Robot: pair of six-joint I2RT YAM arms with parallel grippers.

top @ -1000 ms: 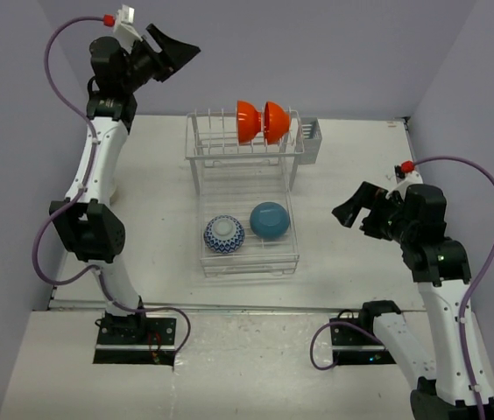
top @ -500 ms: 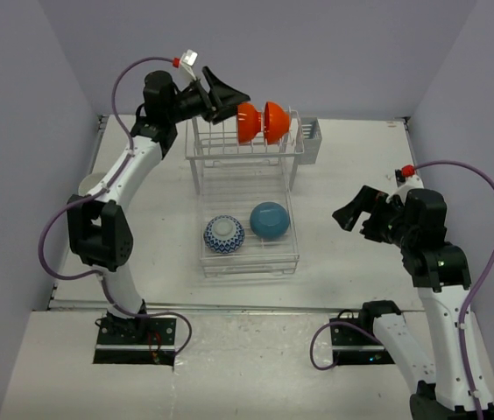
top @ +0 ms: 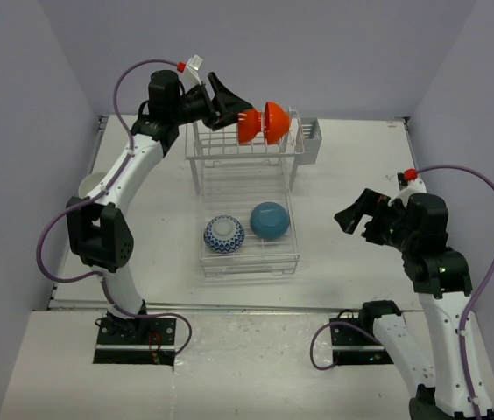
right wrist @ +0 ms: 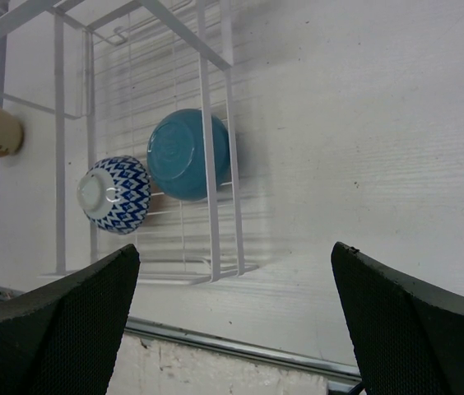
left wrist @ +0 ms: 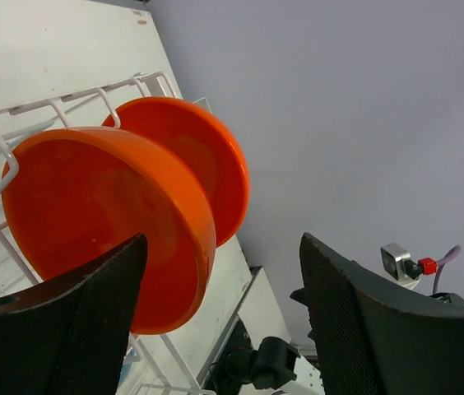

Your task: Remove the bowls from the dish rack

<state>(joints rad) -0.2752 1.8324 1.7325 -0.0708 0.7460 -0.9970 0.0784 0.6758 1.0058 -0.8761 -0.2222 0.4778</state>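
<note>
In the far tines of the white wire dish rack (top: 229, 153), two round bowls stand on edge, side by side from left to right. The glossy orange left bowl (top: 249, 125) lies just right of the left gripper (top: 240, 109), whose wide-spread fingers straddle its rim without clamping. Its orange twin (top: 275, 122) stands just beyond. The right gripper (top: 356, 217), also wide and empty, hangs well apart to the right.
</note>
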